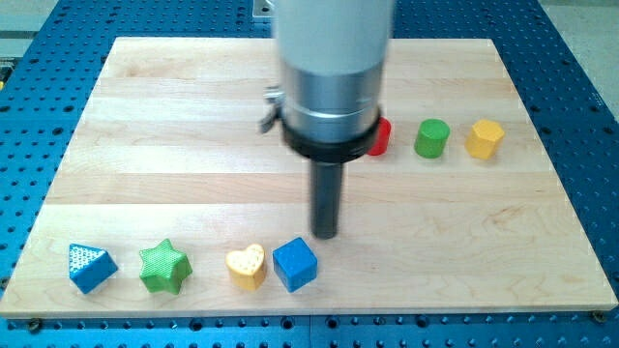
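My dark rod comes down from the wide silver arm at the view's centre, and my tip (326, 235) rests on the wooden board (174, 126). It stands just above and to the right of the blue cube (294, 264), apart from it by a small gap. Left of that cube lies the yellow heart (247, 266), close beside it. Further left sit the green star (163, 268) and the blue triangle (91, 266). A red block (379, 137) is partly hidden behind the arm's body.
To the right of the red block stand a green cylinder (431, 138) and a yellow hexagonal block (485, 139) in a row. A blue perforated table (571, 58) surrounds the board.
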You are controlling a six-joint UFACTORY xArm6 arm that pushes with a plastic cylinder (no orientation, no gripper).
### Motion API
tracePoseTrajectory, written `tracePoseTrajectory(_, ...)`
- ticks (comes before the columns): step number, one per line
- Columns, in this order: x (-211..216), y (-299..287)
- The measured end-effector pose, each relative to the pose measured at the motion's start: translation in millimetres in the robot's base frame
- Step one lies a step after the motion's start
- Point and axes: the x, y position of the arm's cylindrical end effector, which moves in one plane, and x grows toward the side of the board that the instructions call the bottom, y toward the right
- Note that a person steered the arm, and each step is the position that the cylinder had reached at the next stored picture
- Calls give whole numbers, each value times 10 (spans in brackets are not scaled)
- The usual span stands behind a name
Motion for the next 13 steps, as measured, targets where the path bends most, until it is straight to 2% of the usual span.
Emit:
tracePoseTrajectory(2, -383, 1978)
tracePoseTrajectory(3, -928, 2657)
tracePoseTrajectory(4, -1145, 2367)
tracePoseTrajectory(5, -1146, 2018)
tracePoseTrajectory(6, -1401, 1958)
tracePoseTrajectory(7, -1194, 1735)
tracePoseTrajectory(8, -555, 1628)
tracePoseTrajectory(9, -865, 1848)
tracePoseTrajectory(10, -1083, 1671)
tracePoseTrajectory(11, -523, 1188)
tracePoseTrajectory(12, -195, 919)
tracePoseTrajectory(13, -504, 939)
